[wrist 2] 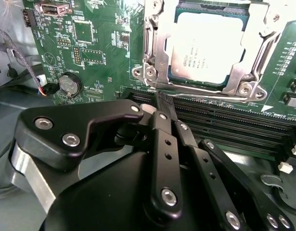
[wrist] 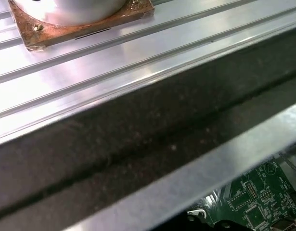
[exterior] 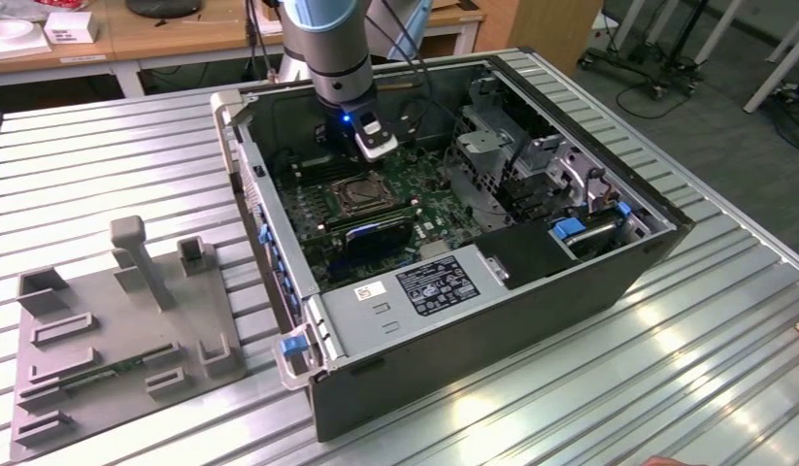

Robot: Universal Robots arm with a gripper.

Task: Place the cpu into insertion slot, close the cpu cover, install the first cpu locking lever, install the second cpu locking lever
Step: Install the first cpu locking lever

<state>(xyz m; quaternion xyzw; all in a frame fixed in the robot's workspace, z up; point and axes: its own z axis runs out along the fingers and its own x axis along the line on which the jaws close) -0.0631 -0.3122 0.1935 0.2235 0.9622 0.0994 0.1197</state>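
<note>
In the exterior view we see the slotted table [exterior: 710,388], the open computer case [exterior: 503,320] on it, and the arm [exterior: 332,49] reaching down inside. The second wrist view gives us the green motherboard [wrist 2: 90,48], the gripper [wrist 2: 163,102], fingers pressed together beside the insertion slot [wrist 2: 244,89], and the cpu cover [wrist 2: 160,53] lying around the seated cpu [wrist 2: 205,45].

The cpu [wrist 2: 208,45] top is dull silver-grey with dark print, framed by a silvery cover [wrist 2: 156,50] on a green board [wrist 2: 90,43]; the gripper [wrist 2: 160,103] and memory slots [wrist 2: 225,122] are black, the table [exterior: 710,330] is striped silver, the case [exterior: 503,340] dark grey with blue clips [exterior: 293,345]
</note>
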